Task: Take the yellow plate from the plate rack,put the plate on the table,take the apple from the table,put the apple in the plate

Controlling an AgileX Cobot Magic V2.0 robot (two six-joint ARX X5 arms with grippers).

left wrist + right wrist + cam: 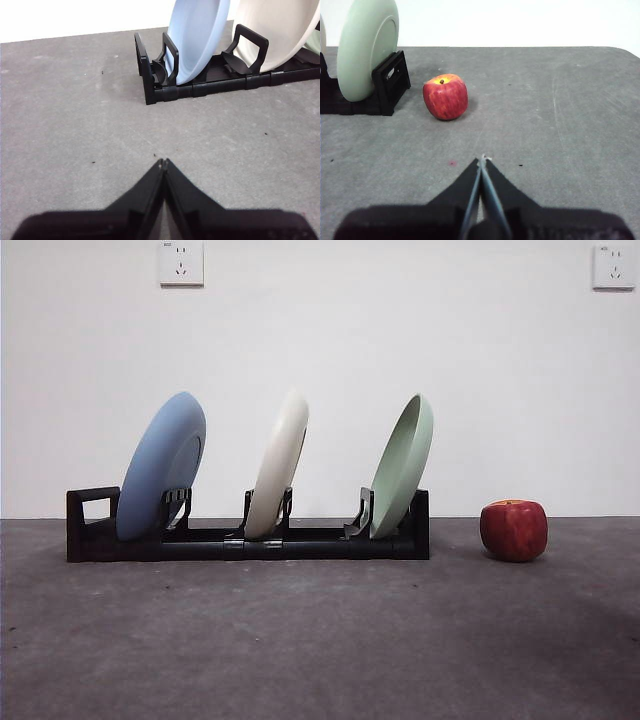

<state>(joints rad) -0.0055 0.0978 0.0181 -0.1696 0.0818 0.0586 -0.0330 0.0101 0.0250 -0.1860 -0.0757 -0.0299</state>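
The cream yellow plate [279, 465] stands upright in the middle slot of the black plate rack [250, 540], between a light blue plate [160, 468] and a pale green plate [403, 466]. It also shows in the left wrist view [280, 30]. The red apple [514, 530] sits on the grey table [320, 640] right of the rack, and in the right wrist view [445, 97]. My left gripper [163, 162] is shut and empty, back from the rack's handle end. My right gripper [482, 159] is shut and empty, short of the apple. Neither shows in the front view.
The rack's loop handle [92, 502] is at its left end. Two wall sockets [181, 262] sit on the white wall behind. The table's far corner [620, 50] shows in the right wrist view.
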